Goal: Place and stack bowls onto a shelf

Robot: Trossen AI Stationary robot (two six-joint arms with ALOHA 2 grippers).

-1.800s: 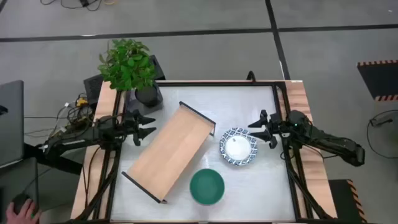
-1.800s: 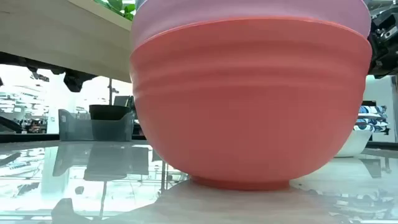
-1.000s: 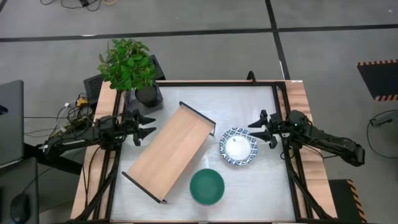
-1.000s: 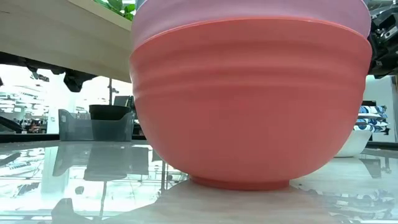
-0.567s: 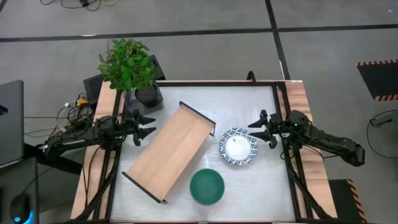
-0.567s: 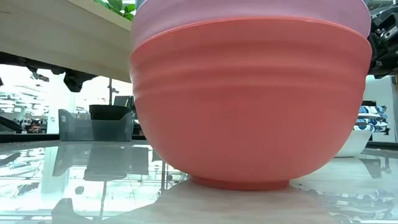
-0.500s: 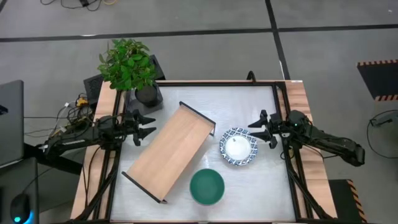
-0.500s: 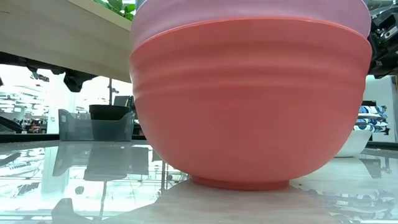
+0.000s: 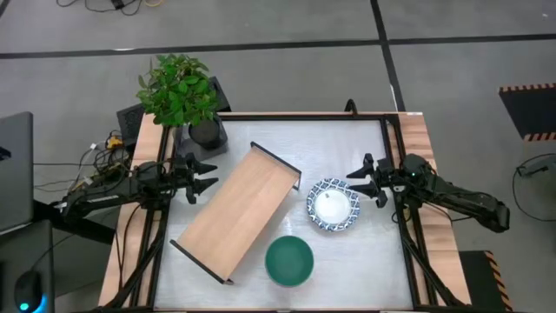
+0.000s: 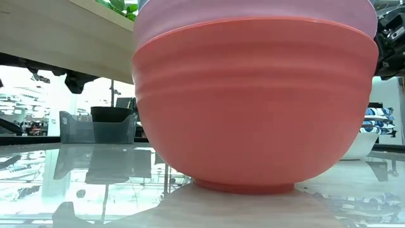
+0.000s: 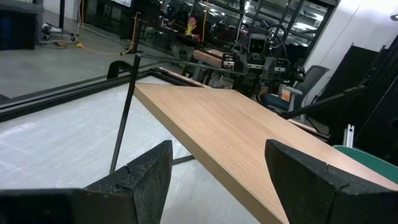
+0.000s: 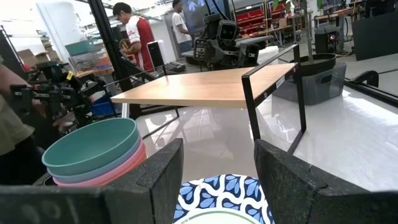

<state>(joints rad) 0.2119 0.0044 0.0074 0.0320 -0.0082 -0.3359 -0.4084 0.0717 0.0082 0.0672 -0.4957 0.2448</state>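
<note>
The left gripper waits at the table's left edge with its fingers spread wide and nothing between them, pointing toward the shelf. A potted plant stands at the far left corner of the table. The shelf — a long light-wood board on thin black end frames — lies diagonally across the middle of the table, apart from both grippers, and its top is bare. Just right of its near end sits a stack of bowls with the green bowl on top; the right wrist view shows a blue one and a pink one under it, and the low view shows a red bowl at the bottom. Right of the shelf's far end sits a blue-and-white patterned bowl, resting on top of other bowls. The right gripper hovers just beside that bowl at the table's right side — fingers wide apart, holding nothing.
</note>
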